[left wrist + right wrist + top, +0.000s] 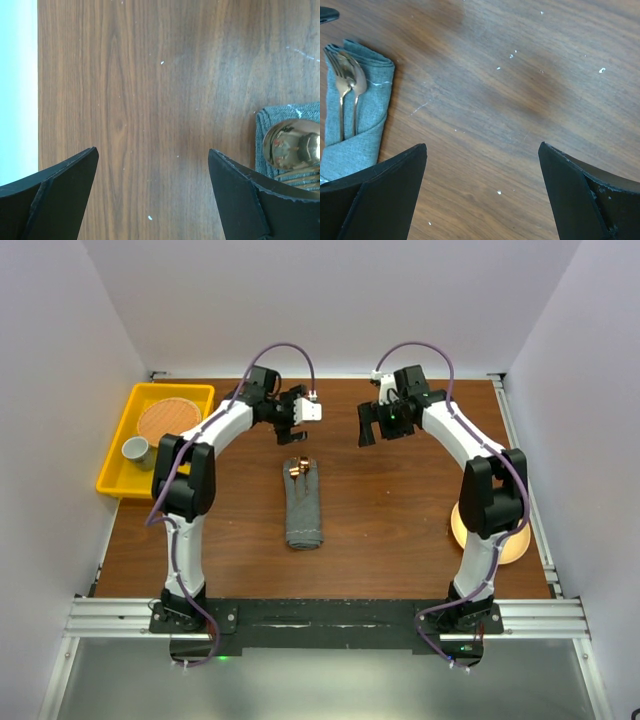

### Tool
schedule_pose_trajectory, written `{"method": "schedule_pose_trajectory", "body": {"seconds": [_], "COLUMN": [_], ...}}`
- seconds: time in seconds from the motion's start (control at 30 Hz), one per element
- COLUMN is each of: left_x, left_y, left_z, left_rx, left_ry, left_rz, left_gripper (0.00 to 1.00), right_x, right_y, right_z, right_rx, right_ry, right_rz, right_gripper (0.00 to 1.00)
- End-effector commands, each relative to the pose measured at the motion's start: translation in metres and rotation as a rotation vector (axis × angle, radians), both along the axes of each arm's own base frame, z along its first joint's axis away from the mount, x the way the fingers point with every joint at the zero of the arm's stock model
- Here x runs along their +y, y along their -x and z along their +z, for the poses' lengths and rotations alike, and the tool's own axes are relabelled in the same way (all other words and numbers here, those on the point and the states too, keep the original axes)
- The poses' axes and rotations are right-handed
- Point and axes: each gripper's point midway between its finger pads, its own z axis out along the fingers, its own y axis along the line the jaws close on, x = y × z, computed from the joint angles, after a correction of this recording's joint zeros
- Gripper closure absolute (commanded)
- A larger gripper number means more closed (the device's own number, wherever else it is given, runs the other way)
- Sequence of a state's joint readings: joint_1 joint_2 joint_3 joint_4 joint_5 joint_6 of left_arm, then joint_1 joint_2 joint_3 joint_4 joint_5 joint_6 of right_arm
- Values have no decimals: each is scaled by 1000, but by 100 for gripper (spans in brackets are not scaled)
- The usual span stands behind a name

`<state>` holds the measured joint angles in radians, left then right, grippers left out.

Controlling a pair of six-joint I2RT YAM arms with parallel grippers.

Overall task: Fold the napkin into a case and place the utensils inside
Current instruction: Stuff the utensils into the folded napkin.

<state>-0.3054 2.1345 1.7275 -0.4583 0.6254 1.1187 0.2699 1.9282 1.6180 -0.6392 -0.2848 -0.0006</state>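
Table [400, 530]: brown wood grain with pale specks. Case [304, 510]: dark grey woven cloth. Utensils [297, 471]: shiny copper. Tray [112, 480]: bright yellow. Disc [168, 420]: tan, ribbed. Cup [136, 450]: pale grey. Plate [518, 540]: pale yellow-orange. Left tool [152, 152] and right tool [482, 145]: black. Arms [215, 428]: white and black. Cables [290, 348]: purple.

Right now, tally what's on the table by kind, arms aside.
Case: 1
Fork: 1
Spoon: 1
Tray: 1
Cup: 1
Woven disc: 1
Plate: 1
Total: 7
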Motion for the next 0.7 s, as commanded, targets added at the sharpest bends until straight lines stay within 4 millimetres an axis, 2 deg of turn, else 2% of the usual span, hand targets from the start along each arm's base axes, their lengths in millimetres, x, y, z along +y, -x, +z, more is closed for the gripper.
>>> {"method": "schedule_pose_trajectory", "body": {"seconds": [0.0, 0.23, 0.5, 0.67], "left_x": [-17, -30, -26, -24], "left_y": [8, 26, 41, 47], "left_z": [-7, -13, -22, -20], "left_rx": [5, 9, 35, 38], "left_ry": [24, -5, -43, -46], "left_rz": [-55, -111, -142, -146], "left_gripper": [4, 4, 6, 6], "right_x": [2, -1, -3, -4], "right_y": [-8, -7, -13, -12], "right_z": [15, 11, 10, 6], "right_rx": [-26, -11, 5, 22], "right_ry": [-33, -38, -53, -60], "right_rz": [14, 11, -23, -28], "right_gripper": [2, 2, 2, 2]}}
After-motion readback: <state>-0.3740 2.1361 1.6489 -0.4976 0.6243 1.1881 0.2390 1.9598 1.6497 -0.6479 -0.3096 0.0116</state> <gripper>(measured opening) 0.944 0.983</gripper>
